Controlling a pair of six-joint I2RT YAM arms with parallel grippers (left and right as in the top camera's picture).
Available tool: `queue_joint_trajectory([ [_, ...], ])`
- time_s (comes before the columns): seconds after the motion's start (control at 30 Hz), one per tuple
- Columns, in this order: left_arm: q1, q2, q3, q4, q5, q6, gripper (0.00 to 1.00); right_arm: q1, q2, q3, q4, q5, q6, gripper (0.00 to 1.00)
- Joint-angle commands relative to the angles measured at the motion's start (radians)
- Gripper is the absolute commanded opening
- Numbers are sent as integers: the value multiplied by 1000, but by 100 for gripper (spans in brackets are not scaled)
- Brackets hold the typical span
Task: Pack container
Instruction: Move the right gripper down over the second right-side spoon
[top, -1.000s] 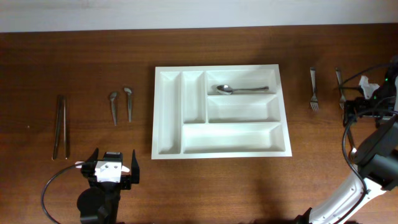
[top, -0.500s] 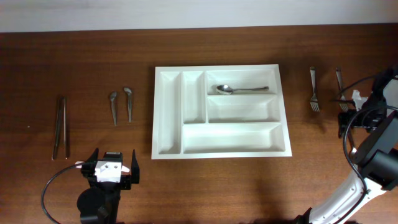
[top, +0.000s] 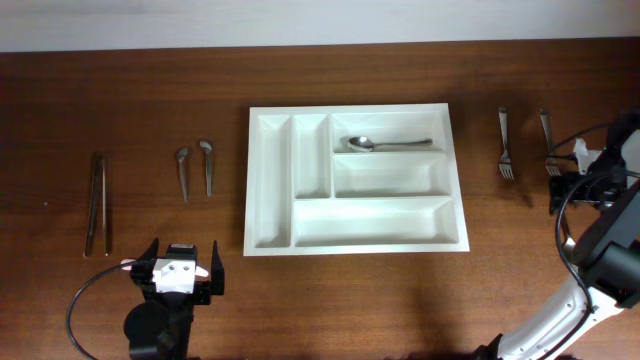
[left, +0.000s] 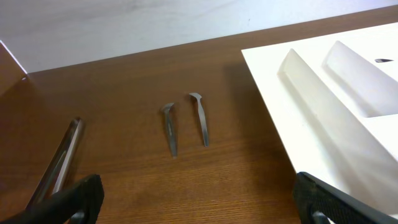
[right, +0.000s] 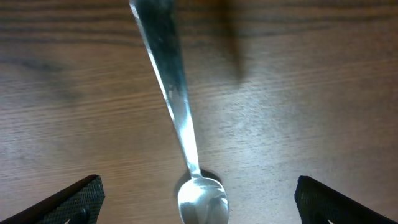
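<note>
From above, the container (top: 250, 180) lies in the middle of the table (top: 320, 90), well apart from both my tools. My left gripper (top: 182, 262) is near its front-left corner, and my right gripper (top: 572, 175) is far to the right, beside the outer fork (top: 546, 135). One spoon (top: 385, 144) lies in a wide compartment.

In the left wrist view my fingers are spread and empty. The container (left: 348, 143) is on the right and two small utensils (left: 170, 127) are ahead.

In the right wrist view the jaws stand wide apart, and a metal handle (right: 174, 106) lies between them, not gripped.
</note>
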Motion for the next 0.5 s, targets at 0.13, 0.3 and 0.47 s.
queue_joint_trajectory([
  [0.13,4,-6,-6,3,11,-9,99,-28,-21,-10,-59,-21,68,99],
  [0.3,4,-6,-6,3,11,-9,99,-26,-62,-10,-124,-21,126,99],
  [0.47,4,-6,-6,3,11,-9,99,-26,-146,-11,-167,-17,139,98],
])
